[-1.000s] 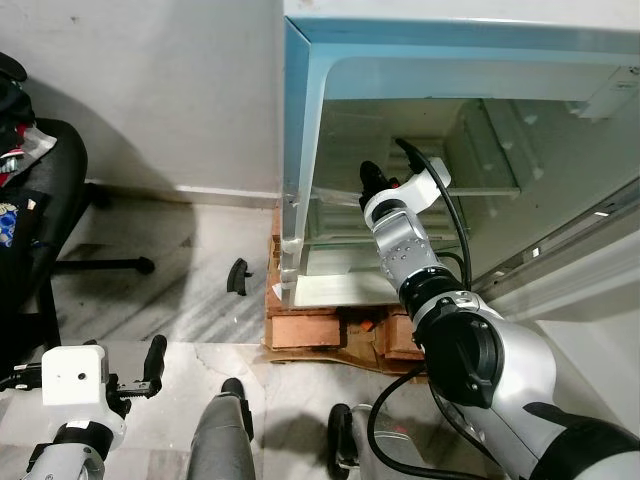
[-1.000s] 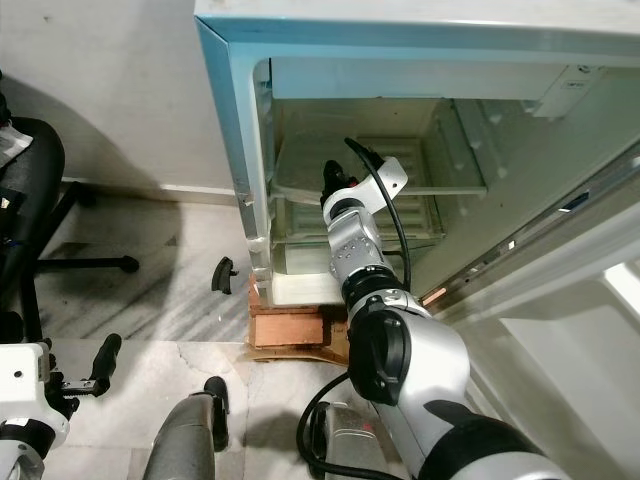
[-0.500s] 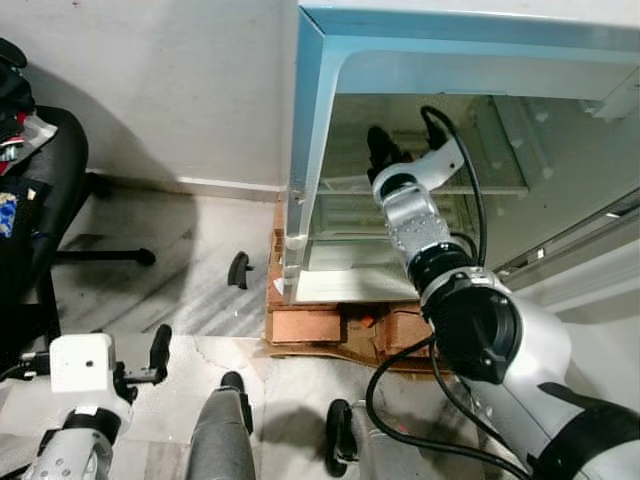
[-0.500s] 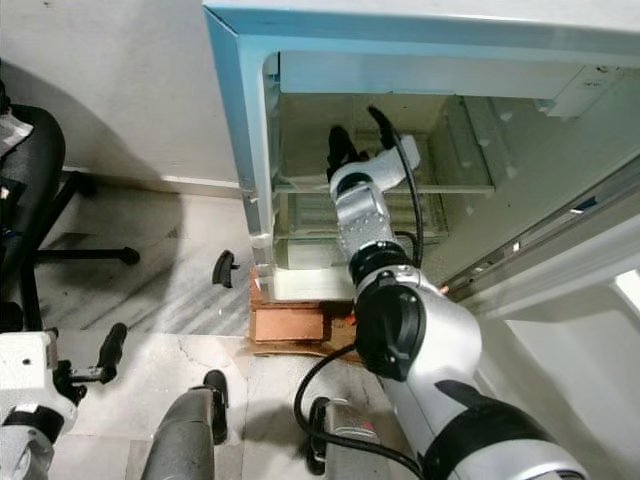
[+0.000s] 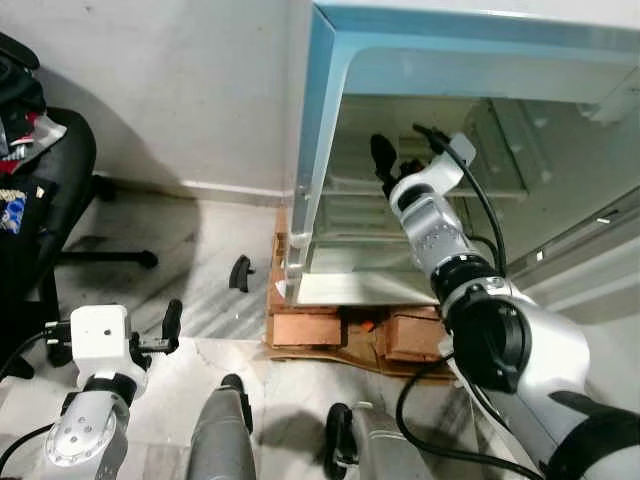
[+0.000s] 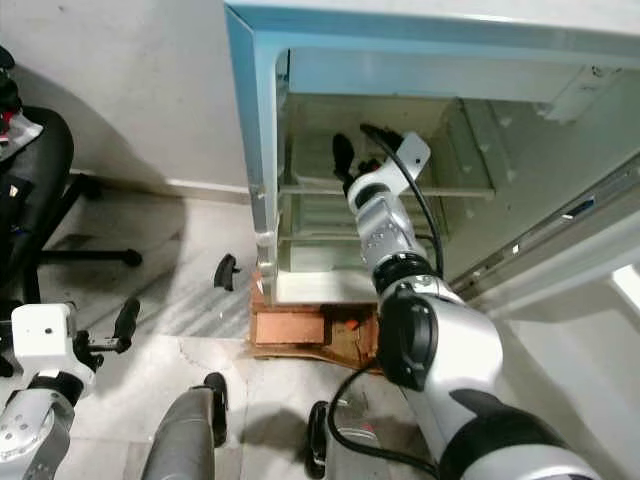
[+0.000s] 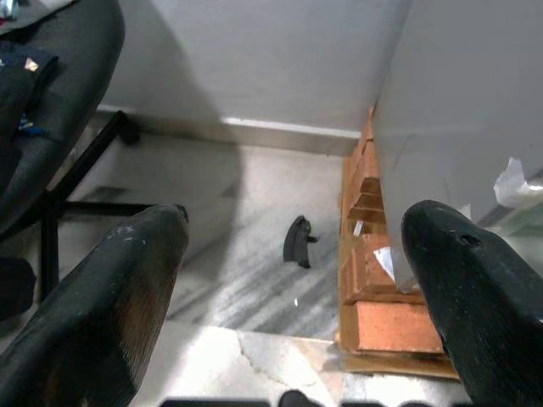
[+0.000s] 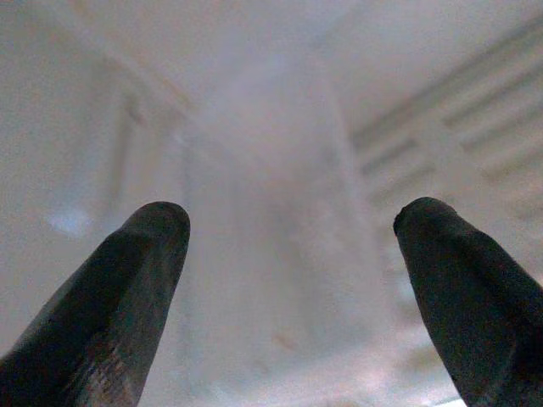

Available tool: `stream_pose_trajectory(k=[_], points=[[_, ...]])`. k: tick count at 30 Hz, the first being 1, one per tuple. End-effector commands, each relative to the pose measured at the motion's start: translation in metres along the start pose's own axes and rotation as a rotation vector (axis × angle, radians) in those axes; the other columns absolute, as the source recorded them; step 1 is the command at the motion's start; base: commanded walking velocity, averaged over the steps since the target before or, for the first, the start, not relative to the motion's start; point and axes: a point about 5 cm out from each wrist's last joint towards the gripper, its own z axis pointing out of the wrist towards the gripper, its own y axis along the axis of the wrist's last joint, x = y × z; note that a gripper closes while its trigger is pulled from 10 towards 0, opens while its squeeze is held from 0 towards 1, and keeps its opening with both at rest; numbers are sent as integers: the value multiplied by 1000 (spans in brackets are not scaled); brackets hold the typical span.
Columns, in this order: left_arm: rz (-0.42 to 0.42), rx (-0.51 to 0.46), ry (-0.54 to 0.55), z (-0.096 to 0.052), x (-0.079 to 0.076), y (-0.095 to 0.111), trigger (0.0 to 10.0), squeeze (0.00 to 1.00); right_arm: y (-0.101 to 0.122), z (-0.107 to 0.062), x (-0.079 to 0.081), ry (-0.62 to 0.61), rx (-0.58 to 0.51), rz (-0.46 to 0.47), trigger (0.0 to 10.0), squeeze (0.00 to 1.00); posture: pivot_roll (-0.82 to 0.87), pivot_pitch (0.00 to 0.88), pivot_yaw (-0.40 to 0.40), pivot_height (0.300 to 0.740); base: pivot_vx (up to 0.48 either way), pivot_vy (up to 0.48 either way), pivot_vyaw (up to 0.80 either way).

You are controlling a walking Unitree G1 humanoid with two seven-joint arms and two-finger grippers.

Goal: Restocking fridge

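Black fingers spread wide on the left gripper (image 7: 288, 288), which holds nothing and hangs low over the marble floor (image 5: 190, 290), beside a small dark curved scrap (image 7: 296, 240). Farther on, the fridge (image 5: 318, 120) stands open on a stack of bricks (image 5: 310, 325). The right gripper (image 8: 288, 263) reaches inside above the glass shelf (image 6: 455, 188), fingers parted and empty, facing a pale blurred interior. No food shows on the shelves, so restocking seems barely started, with items left to fetch.
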Motion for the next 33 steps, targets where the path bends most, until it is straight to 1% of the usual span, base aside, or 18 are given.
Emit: stream_pose_trajectory(k=[1, 3, 5, 9, 13, 15, 17, 18, 19, 20, 22, 23, 25, 29, 30, 31, 32, 33], points=[[4, 24, 8, -2, 1, -7, 10000, 0, -1, -2, -6, 3, 18, -34, 10000, 1000, 214, 180, -90, 740, 0, 0, 0], [4, 20, 3, 2, -1, -7, 10000, 0, 1, -3, -11, 5, 16, -49, 10000, 1000, 201, 166, -85, 740, 0, 0, 0], [6, 11, -13, 8, -5, -7, 10000, 0, 2, -4, -14, 25, 13, -105, 10000, 1000, 194, 153, -79, 740, 0, 0, 0], [12, -5, -23, 16, -6, -5, 10000, 0, 4, -4, -12, 42, 6, -132, 10000, 1000, 189, 140, -70, 740, 0, 0, 0], [12, -11, -20, 19, -4, -4, 10000, 0, 9, -3, -10, 58, -12, -143, 10000, 1000, 180, 127, -70, 740, 0, 0, 0], [13, -17, -23, 21, -5, -5, 10000, 0, 11, -3, -8, 76, -17, -163, 10000, 1000, 172, 121, -68, 740, 0, 0, 0], [12, -25, -29, 23, -6, -3, 10000, 0, 11, -3, -6, 114, -11, -217, 10000, 1000, 164, 116, -65, 740, 0, 0, 0], [9, -32, -37, 26, -8, -3, 10000, 0, 8, -4, -3, 151, 3, -298, 10000, 1000, 150, 111, -58, 740, 0, 0, 0], [9, -32, -37, 26, -8, -3, 10000, 0, 8, -4, -3, 151, 3, -298, 10000, 1000, 150, 111, -58, 740, 0, 0, 0], [12, -32, -56, 27, -11, -3, 10000, 0, 8, -5, -2, 183, 2, -344, 10000, 1000, 130, 103, -49, 740, 0, 0, 0], [20, -31, -82, 28, -16, -3, 10000, 0, 10, -6, -2, 223, -11, -385, 10000, 1000, 126, 100, -48, 740, 0, 0, 0], [23, -28, -95, 31, -19, -5, 10000, 0, 12, -7, -3, 242, -24, -416, 10000, 1000, 102, 81, -35, 740, 0, 0, 0], [21, -29, -100, 34, -21, -5, 10000, 0, 15, -8, -4, 247, -36, -441, 10000, 1000, 102, 81, -35, 740, 0, 0, 0], [14, -43, -111, 43, -25, -2, 10000, 0, 18, -15, -6, 282, -98, -520, 10000, 1000, 66, 58, -17, 740, 0, 0, 0], [14, -43, -113, 46, -26, -3, 10000, 0, 16, -19, -6, 296, -121, -547, 10000, 396, 57, 49, -14, 740, 0, 0, 0], [14, -43, -113, 46, -26, -3, 10000, 0, 14, -22, -8, 296, -130, -556, 10000, 396, 57, 49, -14, 740, 0, 0, 0], [14, -43, -112, 47, -26, -4, 10000, 0, 12, -25, -10, 289, -137, -547, 10000, 0, 54, 42, -15, 740, 0, 0, 0], [13, -43, -109, 48, -26, -4, 10000, 0, 10, -29, -13, 277, -145, -542, 10000, 0, 52, 35, -15, 740, 0, 0, 0]])
